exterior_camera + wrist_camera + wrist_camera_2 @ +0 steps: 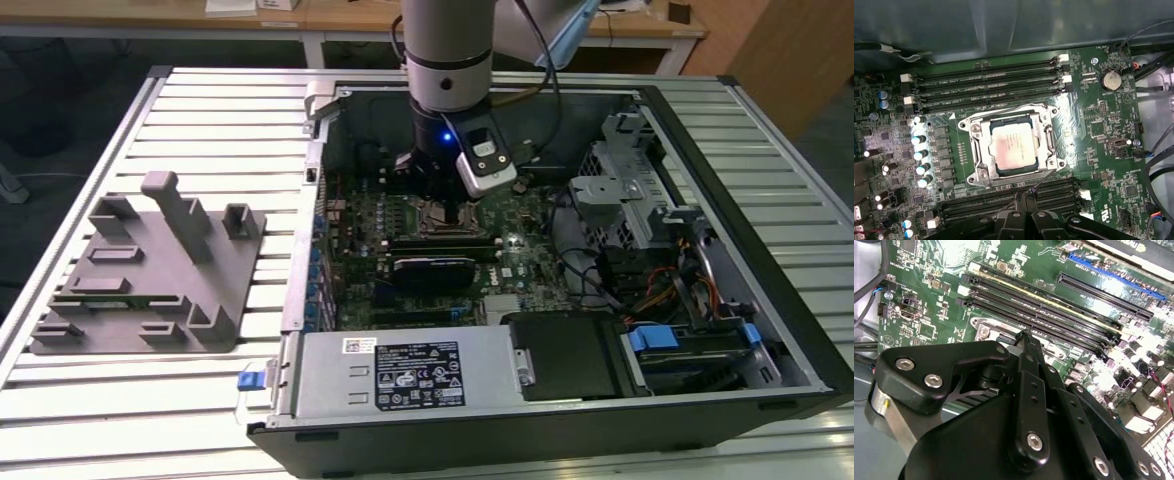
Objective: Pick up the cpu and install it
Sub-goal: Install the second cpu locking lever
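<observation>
- We see the cpu [1013, 146] sitting flat in the motherboard socket [979, 150], inside the metal load frame, silvery top up, in the first wrist view. It looks already seated.
- The gripper [1026, 196] hangs just beside the socket, over the memory slots [1004, 82], black linkages low in the first wrist view.
- Jaws: the fingers look drawn together to a narrow tip in the second wrist view [1026, 340], and we see nothing held between them. We read that as closed and empty.
- Handling, our judgement: the cpu is light, stiff, thin and smooth on top, with fragile contacts beneath. Best taken by opposite edges of the plate, kept level; any tilt or sliding risks the socket pins.
- Arm pose: in the exterior view the arm [447, 50] comes straight down into the open computer case [747, 200], wrist vertical, tool over the motherboard [534, 240].
- The grey fixture tray [147, 280] sits on the slatted desk [80, 420], well apart, at the exterior view's left.
</observation>
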Robot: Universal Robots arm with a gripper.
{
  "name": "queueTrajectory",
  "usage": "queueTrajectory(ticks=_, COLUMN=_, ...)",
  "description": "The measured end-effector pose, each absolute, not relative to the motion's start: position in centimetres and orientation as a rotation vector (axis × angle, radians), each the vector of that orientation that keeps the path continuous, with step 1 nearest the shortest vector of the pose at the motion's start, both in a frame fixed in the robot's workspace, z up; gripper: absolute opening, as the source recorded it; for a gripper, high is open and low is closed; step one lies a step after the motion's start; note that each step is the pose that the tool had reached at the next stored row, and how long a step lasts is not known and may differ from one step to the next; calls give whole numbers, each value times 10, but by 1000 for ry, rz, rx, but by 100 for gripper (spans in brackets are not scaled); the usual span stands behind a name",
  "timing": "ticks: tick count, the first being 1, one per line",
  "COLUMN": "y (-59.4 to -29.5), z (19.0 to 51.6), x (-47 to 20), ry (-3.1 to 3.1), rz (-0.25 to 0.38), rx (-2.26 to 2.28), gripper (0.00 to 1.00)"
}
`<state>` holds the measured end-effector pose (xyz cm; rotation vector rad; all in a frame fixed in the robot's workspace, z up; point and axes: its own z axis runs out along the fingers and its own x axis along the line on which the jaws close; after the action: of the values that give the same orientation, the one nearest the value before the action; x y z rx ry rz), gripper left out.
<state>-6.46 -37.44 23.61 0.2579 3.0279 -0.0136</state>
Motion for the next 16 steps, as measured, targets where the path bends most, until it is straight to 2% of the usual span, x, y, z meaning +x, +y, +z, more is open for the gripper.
queueTrajectory(ticks=16, y=-376, z=233, x=-65, ry=3089, rz=-21, rx=222, gripper=11)
